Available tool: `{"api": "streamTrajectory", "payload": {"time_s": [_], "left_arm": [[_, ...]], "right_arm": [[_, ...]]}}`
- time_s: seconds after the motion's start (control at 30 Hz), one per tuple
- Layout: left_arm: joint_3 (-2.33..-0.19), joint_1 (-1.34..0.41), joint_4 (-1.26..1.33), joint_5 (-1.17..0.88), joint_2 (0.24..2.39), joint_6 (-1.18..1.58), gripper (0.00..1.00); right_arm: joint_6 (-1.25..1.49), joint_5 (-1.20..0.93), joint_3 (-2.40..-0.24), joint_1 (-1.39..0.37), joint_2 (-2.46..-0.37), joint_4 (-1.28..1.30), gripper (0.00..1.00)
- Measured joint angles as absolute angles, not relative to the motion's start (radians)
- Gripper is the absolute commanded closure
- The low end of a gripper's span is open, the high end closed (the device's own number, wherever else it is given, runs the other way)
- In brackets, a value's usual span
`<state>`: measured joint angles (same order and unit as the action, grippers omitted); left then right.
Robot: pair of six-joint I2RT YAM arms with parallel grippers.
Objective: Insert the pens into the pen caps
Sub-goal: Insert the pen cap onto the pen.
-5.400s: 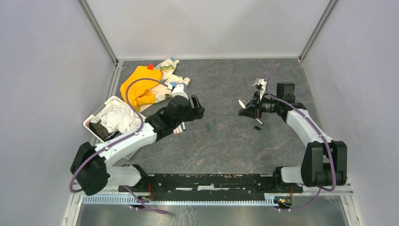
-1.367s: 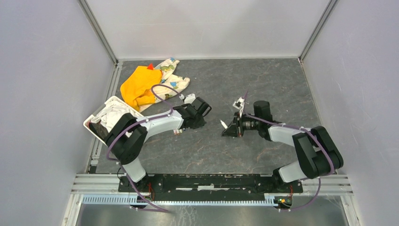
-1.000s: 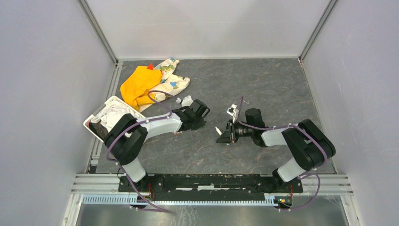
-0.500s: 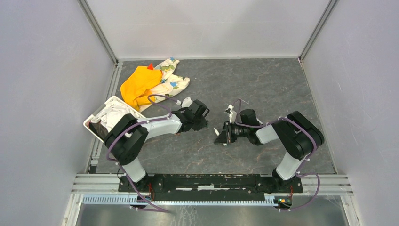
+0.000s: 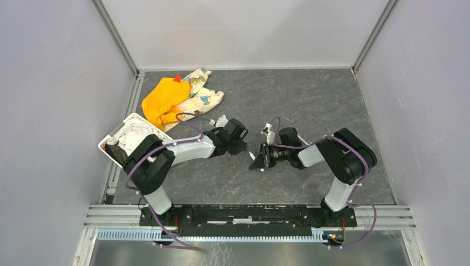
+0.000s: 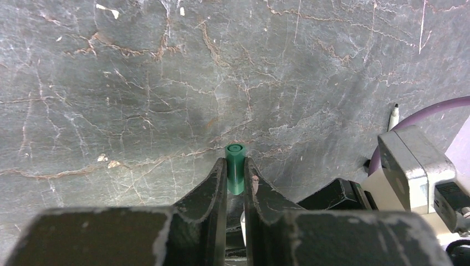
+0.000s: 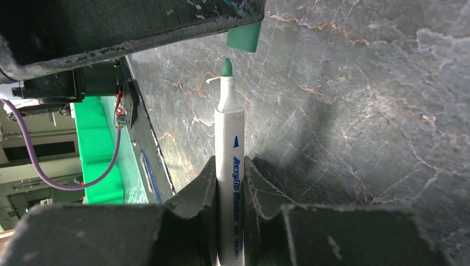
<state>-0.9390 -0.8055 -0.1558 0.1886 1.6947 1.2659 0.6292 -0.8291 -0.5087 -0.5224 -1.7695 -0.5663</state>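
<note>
1. Seen from above, two robot arms reach in from the near edge of a dark grey, veined counter [image 5: 310,100]. Their claws face each other close together near the middle.
2. The left claw [image 6: 235,169] is closed tight on a short dark green pen cap [image 6: 235,160]. The cap sticks out past the fingertips, and its open end faces the right claw.
3. The right claw [image 7: 229,169] is closed snugly on the white barrel of a pen [image 7: 228,130]. The barrel carries blue lettering, and its green tip points forward, out past the fingers.
4. In the right wrist view, the green tip stops just short of the cap, which shows at the top of the picture. A small gap remains between them, and the tip sits slightly left of the cap. The pen is not yet in the cap.
5. A second pen [image 6: 394,115], slim and pale with a dark tip, lies on the counter. It is at the right of the left wrist view, beside a purple cable [image 6: 429,107].
6. At the far left of the counter, an orange cloth [image 5: 163,101] lies touching a patterned cloth [image 5: 203,93].
7. Nearer, against the left edge, a white bin [image 5: 106,152] holds crumpled white fabric.
</note>
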Motion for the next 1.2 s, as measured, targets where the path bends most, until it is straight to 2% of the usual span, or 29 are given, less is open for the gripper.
{"api": "streamTrajectory", "payload": {"time_s": [1.2], "left_arm": [[-0.939, -0.815, -0.164, 0.19, 1.689, 1.279, 0.98]], "right_arm": [[0.644, -0.825, -0.557, -0.53, -1.78, -0.467, 1.0]]}}
